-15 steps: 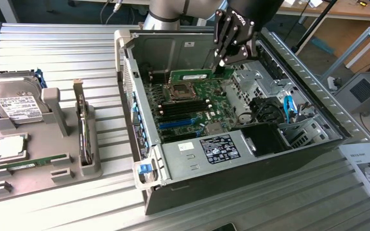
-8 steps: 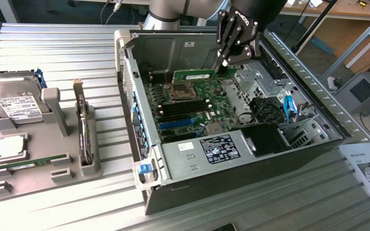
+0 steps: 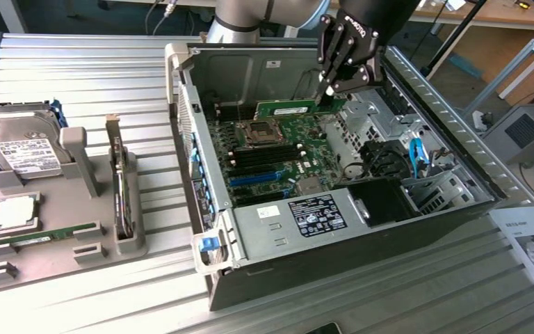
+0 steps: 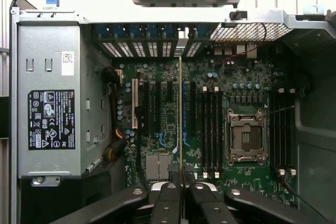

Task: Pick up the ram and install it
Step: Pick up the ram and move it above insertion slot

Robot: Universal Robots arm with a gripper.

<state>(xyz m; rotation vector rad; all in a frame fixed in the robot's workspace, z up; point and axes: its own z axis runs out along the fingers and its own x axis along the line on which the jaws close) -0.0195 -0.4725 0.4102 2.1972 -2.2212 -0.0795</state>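
One pincer (image 3: 332, 90) is pinching one ram (image 3: 288, 109) tight between its fingers, holding it just over the green board (image 3: 290, 156) inside the one open computer case (image 3: 277, 278). On the table (image 3: 81, 62), one grey tray (image 3: 63, 261) is carrying one more green stick (image 3: 39, 236), one hard drive (image 3: 21, 149), one silver chip (image 3: 14, 212) and one upright card (image 3: 119, 181).

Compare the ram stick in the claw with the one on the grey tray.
The held ram stick hangs in the shut claw over the motherboard inside the case; the other ram stick rests ungripped on the grey tray outside it. Both are long, thin green boards.
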